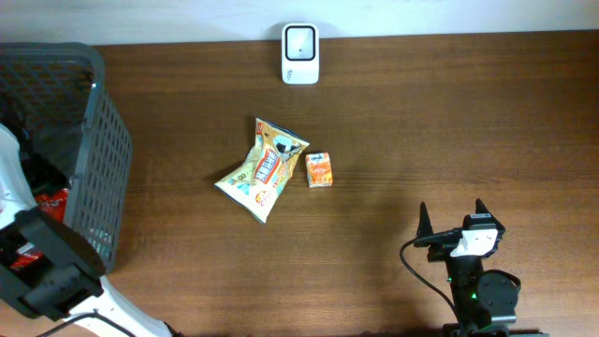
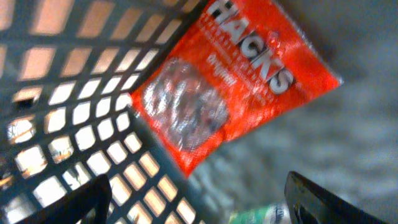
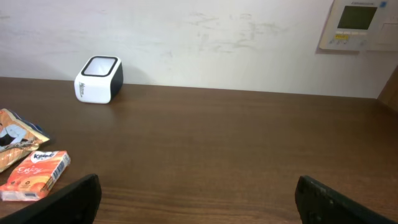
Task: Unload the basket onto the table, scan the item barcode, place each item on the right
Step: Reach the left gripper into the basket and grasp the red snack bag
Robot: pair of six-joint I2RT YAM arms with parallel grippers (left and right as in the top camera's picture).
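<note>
Grey basket (image 1: 108, 159) wall beside red bag (image 2: 230, 87) | chip bag (image 1: 262, 168) beside carton (image 1: 319, 170)

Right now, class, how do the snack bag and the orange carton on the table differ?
The snack bag is larger, crinkled and yellowish; the orange carton is smaller and boxy. The bag lies slantwise; the carton lies nearly square to the table edge. Both rest side by side on the wooden table.

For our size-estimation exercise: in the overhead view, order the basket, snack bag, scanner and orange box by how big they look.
Largest to smallest:
1. basket, partly cut off by the frame
2. snack bag
3. scanner
4. orange box
</note>
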